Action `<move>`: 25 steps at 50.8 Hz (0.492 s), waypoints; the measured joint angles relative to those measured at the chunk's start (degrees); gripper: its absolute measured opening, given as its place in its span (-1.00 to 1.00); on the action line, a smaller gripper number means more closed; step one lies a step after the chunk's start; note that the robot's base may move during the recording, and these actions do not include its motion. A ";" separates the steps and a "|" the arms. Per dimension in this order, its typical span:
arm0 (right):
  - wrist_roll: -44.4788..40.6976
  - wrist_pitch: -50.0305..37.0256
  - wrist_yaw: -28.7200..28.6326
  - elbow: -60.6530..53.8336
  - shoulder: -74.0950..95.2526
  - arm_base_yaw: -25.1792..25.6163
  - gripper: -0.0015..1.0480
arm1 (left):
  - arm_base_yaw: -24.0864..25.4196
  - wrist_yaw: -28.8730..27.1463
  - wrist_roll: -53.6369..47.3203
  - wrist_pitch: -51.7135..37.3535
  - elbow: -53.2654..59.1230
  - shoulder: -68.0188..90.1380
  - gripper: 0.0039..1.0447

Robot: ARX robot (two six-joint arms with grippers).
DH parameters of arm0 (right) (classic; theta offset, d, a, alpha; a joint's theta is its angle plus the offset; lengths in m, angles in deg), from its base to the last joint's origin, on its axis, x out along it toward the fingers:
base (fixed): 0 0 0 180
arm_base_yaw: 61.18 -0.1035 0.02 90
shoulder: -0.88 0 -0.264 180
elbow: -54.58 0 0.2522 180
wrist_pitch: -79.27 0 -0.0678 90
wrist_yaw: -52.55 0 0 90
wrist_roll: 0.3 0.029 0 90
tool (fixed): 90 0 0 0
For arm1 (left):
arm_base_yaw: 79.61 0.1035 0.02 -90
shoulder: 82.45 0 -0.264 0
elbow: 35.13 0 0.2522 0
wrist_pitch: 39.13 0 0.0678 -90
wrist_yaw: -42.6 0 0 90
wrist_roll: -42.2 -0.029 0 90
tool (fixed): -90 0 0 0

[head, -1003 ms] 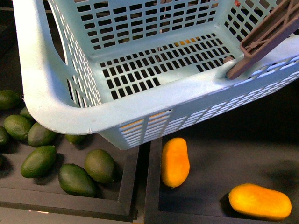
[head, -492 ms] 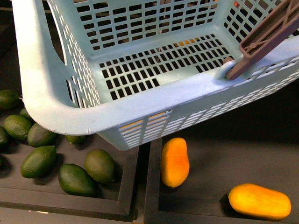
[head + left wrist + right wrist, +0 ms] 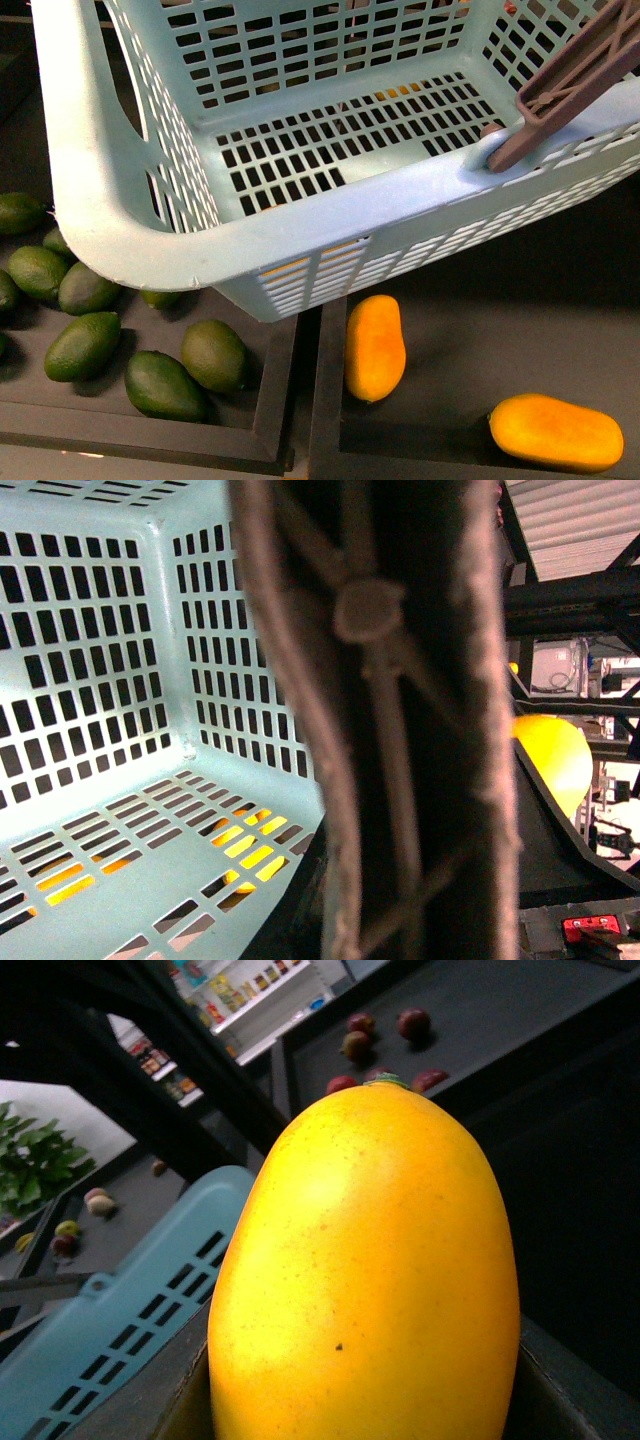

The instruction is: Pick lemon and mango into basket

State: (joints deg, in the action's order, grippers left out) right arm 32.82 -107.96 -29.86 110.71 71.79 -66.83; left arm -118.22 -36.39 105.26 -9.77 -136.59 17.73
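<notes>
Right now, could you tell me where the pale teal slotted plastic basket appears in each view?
Front view: the pale teal slotted plastic basket fills the upper picture, brown arched handle at its right rim.
Left wrist view: the basket's inside shows behind that blurred handle.
Right wrist view: its rim shows beside a smooth orange-yellow mango.
Shared landmark: the handle, front and left wrist only.

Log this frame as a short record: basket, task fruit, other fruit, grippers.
basket: teal basket, no fruit seen inside, brown handle at its right rim
mangoes: left mango and right mango lie in dark tray, outside basket
right wrist view: close mango fills frame
lemon: cannot tell
other fruit: green oval fruits in left tray
grippers: right gripper's fingers in view beside the close mango
</notes>
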 joint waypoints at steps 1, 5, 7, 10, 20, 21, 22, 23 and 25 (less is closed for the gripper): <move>-0.02 -0.39 0.44 0.44 0.61 -1.09 0.11 | 0.00 0.00 0.00 0.00 0.00 0.00 -0.92; -0.55 -0.92 1.68 1.57 2.25 -3.50 0.11 | 0.00 0.00 0.00 0.00 0.00 0.00 -0.92; -0.74 -0.92 2.34 2.27 3.28 -4.70 0.11 | 0.00 -0.02 0.00 0.02 0.00 0.00 -0.92; -0.81 -0.92 2.89 3.13 4.68 -6.08 0.11 | 0.00 -0.02 -0.02 0.00 0.00 0.00 -0.92; -1.09 0.26 5.35 5.03 8.98 -9.84 0.11 | 0.00 -0.02 0.00 0.02 -0.02 0.00 -0.92; -1.09 0.46 5.49 5.07 9.20 -10.14 0.11 | 0.00 -0.02 0.00 0.00 0.00 0.00 -0.92; -1.09 0.57 5.53 5.09 9.44 -10.40 0.11 | 0.00 -0.02 0.00 0.02 0.00 0.00 -0.92; -1.09 0.74 5.53 5.09 9.60 -10.62 0.11 | 0.00 -0.02 0.00 0.00 -0.02 0.00 -0.92; -1.29 1.09 5.77 5.11 9.73 -11.02 0.15 | 0.00 -0.02 0.00 0.02 0.00 0.00 -0.92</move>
State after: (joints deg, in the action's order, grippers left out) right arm 31.53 -106.87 -24.09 115.83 81.52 -77.85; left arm -118.22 -36.41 105.26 -9.75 -136.59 17.73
